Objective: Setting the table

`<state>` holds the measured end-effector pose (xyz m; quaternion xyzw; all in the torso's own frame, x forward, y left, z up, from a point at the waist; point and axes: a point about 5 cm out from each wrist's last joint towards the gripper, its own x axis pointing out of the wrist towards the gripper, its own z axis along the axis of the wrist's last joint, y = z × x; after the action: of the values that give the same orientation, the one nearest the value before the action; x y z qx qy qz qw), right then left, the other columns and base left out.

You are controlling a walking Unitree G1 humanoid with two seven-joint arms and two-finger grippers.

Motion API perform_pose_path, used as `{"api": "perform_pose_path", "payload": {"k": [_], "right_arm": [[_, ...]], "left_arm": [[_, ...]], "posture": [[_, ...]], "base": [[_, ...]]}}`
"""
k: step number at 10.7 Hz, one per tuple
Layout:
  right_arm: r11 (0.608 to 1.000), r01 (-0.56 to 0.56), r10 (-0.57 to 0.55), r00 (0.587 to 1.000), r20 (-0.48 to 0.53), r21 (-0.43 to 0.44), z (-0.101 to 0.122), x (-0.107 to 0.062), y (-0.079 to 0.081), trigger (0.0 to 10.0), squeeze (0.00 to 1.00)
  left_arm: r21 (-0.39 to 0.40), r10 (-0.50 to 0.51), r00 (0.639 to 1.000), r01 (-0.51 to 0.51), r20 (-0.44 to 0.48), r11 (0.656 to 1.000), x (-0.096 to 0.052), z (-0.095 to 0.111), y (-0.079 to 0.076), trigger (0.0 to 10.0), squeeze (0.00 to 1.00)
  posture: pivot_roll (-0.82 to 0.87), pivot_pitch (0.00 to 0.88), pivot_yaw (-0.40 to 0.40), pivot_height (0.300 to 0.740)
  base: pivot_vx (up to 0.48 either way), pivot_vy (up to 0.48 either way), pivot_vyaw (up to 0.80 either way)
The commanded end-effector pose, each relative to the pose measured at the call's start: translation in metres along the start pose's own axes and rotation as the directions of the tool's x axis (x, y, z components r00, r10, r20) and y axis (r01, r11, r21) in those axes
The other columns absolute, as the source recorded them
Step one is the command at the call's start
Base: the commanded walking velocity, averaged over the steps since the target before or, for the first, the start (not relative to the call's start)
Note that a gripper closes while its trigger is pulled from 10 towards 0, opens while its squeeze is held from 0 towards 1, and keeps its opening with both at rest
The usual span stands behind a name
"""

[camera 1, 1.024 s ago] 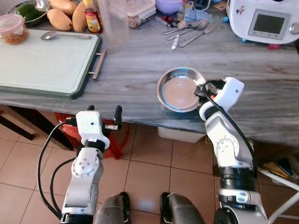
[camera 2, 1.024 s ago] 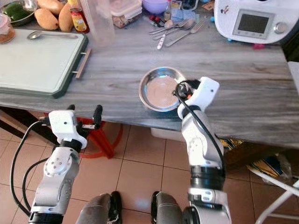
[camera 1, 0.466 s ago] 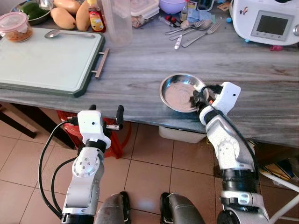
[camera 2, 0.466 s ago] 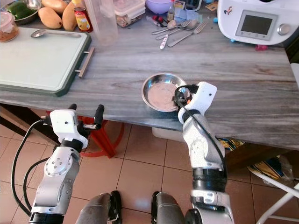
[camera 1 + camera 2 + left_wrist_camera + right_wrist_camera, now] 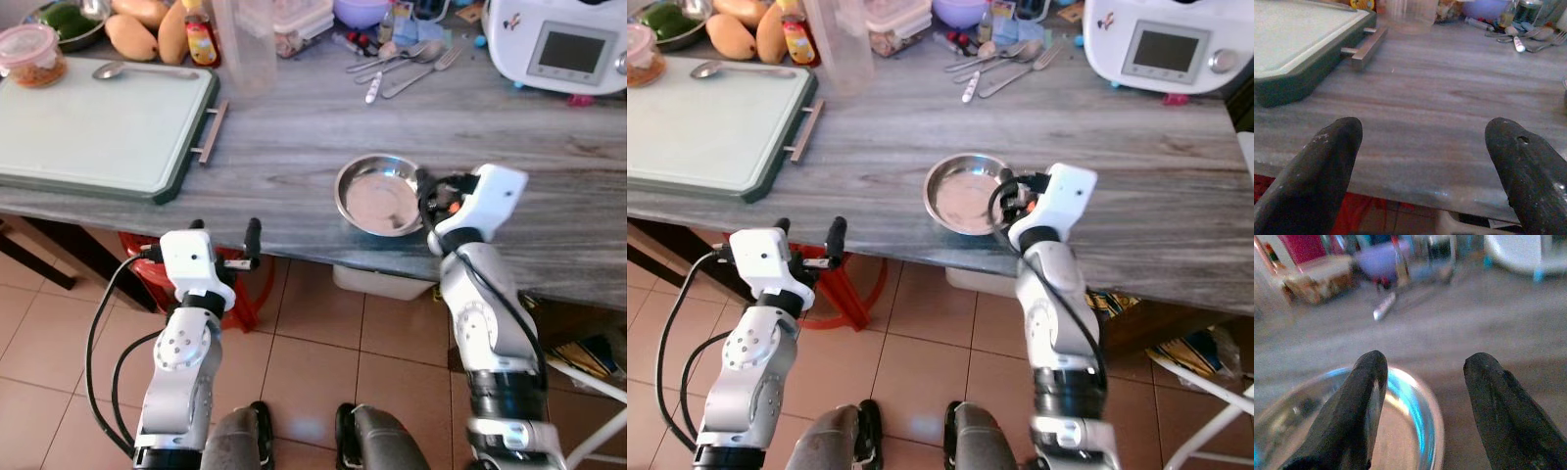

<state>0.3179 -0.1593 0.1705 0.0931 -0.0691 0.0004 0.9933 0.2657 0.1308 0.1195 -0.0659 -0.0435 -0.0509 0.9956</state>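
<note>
A round steel plate (image 5: 377, 194) lies near the front edge of the grey wooden table (image 5: 284, 147). My right gripper (image 5: 428, 189) is at the plate's right rim. In the right wrist view its fingers (image 5: 1366, 396) stand open, one over the plate (image 5: 1405, 431) and the other over bare table. My left gripper (image 5: 221, 231) is held open in front of the table edge, left of the plate, with nothing between its fingers (image 5: 1332, 156). Several forks and spoons (image 5: 402, 61) lie at the back of the table.
A pale green tray (image 5: 98, 127) with a metal handle takes up the table's left side, with a spoon (image 5: 118, 70) on it. Behind it are mangoes (image 5: 132, 37), a sauce bottle (image 5: 201, 39) and a clear jug (image 5: 245, 44). A white appliance (image 5: 558, 44) stands back right.
My right wrist has shifted a little to the right and upward beside the plate. The plate and my left arm have stayed where they were.
</note>
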Motion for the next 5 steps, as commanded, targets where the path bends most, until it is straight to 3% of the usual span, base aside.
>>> {"api": "perform_pose_path", "payload": {"k": [1,3,5], "right_arm": [[0.998,-0.027,0.03,0.998,0.064,-0.048,0.009,-0.003,0.003,10.0,1.0],[0.987,-0.055,0.072,0.992,0.106,-0.154,0.008,-0.011,0.006,10.0,1.0],[0.98,-0.034,0.052,0.995,0.086,-0.198,-0.006,-0.027,-0.003,10.0,1.0]], "left_arm": [[0.0,0.012,1.0,-0.012,0.005,1.0,-0.001,0.003,0.001,10.0,0.0],[-0.025,0.039,0.999,-0.039,-0.011,0.999,0.0,-0.002,0.004,10.0,0.0],[-0.018,0.055,0.998,-0.055,-0.014,0.998,0.004,-0.007,0.006,10.0,0.0]], "posture": [[-0.03,0.181,0.007,0.74],[-0.03,0.152,0.008,0.74],[-0.03,0.108,-0.008,0.74]], "base": [[0.0,0.0,0.0],[0.0,0.0,0.0],[0.0,0.0,0.0]]}}
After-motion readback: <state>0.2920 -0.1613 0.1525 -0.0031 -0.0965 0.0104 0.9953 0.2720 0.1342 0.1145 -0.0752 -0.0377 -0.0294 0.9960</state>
